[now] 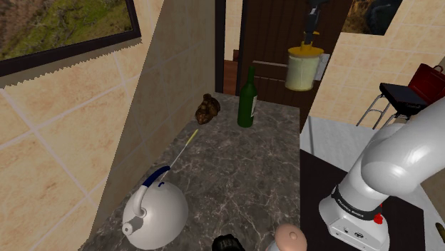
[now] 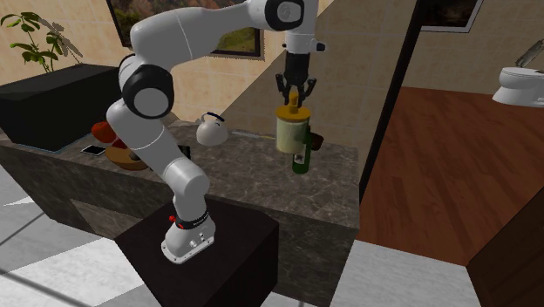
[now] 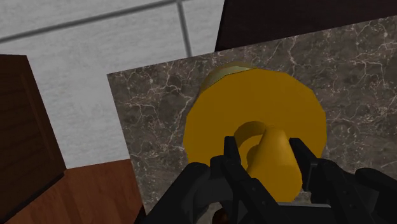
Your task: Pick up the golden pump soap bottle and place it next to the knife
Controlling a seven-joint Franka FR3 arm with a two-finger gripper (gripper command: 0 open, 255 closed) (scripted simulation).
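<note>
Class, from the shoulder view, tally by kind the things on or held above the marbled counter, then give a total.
Bottles: 2, the pump soap bottle in the claw and the green bottle
Kettles: 1, the white kettle
Knives: 1, the knife
Brown lumps: 1, the brown lump
Cut off at the bottom edge, kind unclear: 2, the black thing and the pink-topped thing
Total: 7

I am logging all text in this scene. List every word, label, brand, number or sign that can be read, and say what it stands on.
No text here can be read.
Dark band low on the arm: tiny pale lettering, too blurred to read.
Soap bottle, yellow top and cream body: plain, no label.
Green bottle: no label shows.
</note>
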